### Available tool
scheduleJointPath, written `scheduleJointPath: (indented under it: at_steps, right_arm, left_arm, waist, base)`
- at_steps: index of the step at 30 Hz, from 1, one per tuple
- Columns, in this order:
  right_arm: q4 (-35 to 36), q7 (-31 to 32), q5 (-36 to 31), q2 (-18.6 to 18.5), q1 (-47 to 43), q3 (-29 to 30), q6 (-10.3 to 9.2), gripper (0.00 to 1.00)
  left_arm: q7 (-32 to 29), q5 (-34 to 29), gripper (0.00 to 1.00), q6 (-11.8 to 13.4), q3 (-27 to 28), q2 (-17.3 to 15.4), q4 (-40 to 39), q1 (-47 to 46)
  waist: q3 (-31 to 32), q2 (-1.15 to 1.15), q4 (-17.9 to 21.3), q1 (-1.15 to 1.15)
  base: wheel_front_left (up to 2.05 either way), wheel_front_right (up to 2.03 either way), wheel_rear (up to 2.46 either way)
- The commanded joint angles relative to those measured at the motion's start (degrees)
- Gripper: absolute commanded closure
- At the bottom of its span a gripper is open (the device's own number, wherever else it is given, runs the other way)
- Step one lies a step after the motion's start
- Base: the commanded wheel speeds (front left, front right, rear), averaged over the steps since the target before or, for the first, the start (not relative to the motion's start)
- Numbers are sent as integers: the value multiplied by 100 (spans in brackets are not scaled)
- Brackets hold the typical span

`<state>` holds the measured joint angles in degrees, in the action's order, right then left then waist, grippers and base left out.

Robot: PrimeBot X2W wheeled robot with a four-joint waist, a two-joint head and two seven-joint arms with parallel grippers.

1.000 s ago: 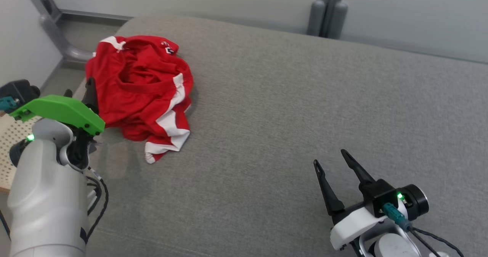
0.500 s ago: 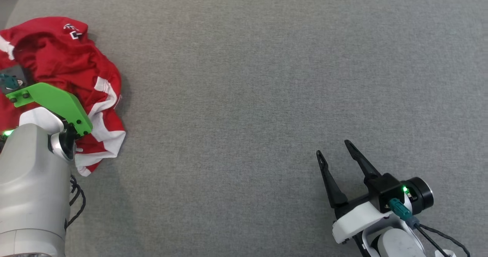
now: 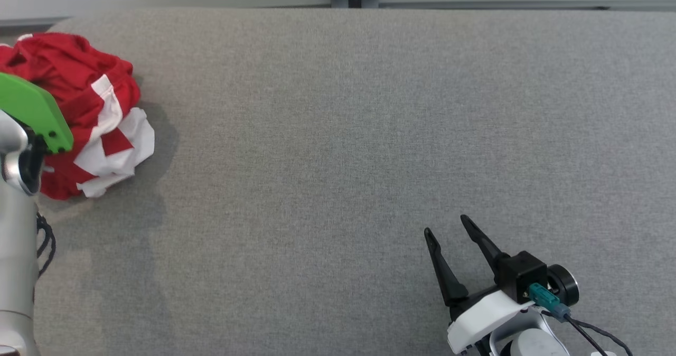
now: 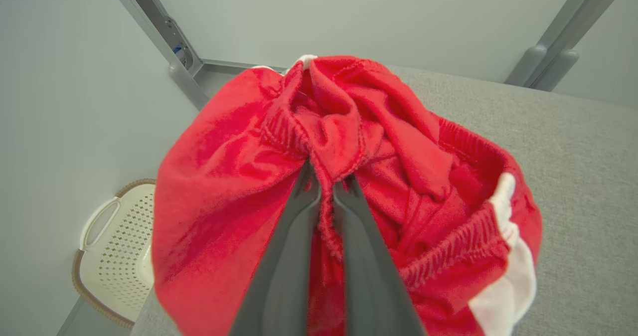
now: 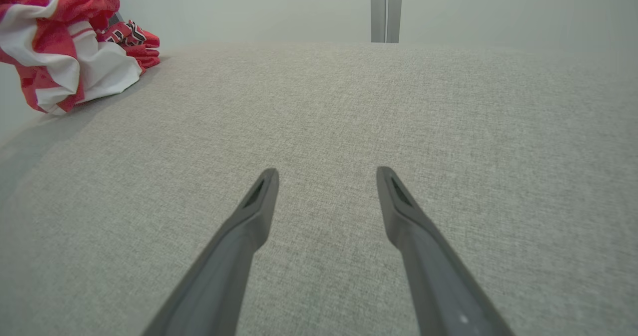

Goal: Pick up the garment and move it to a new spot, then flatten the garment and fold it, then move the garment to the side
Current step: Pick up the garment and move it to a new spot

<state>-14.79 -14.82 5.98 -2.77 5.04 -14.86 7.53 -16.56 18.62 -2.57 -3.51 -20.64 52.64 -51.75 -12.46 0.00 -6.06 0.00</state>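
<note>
Head view: red-and-white garment (image 3: 79,81), bunched, far left on the grey cushion (image 3: 343,134). My right claw (image 3: 446,226), near right, spread wide, empty.
Left wrist view: my left claw (image 4: 326,176) pinched tight on a garment fold.
Right wrist view: garment far left.

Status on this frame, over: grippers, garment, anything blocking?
Left gripper shut on the red garment, bunched at the left end of the grey surface. Right gripper open, holding nothing. No obstruction seen.
</note>
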Motion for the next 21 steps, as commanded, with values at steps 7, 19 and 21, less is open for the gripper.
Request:
scheduleJointPath:
  at_steps: [7, 19, 21]
  right_arm:
    - [-135, -40, 417, -19, -111, -81, -8, 0]
    - [-173, -41, 437, -21, -66, -186, -8, 0]
    - [-182, -41, 407, -20, -39, -187, -8, 0]
  left_arm:
    - [-71, 35, 100, -238, -173, -130, -1309, -161]
    - [-175, 496, 100, -247, -448, 601, -3589, 82]
    - [-88, 494, 100, -172, -490, 762, -3806, 74]
  waist:
    - [1057, 0, 297, 0]
    - [1352, 0, 1601, 0]
    - [1319, 0, 1832, 0]
  base:
    - [0, 0, 0]
    - [0, 0, 0]
    - [0, 0, 0]
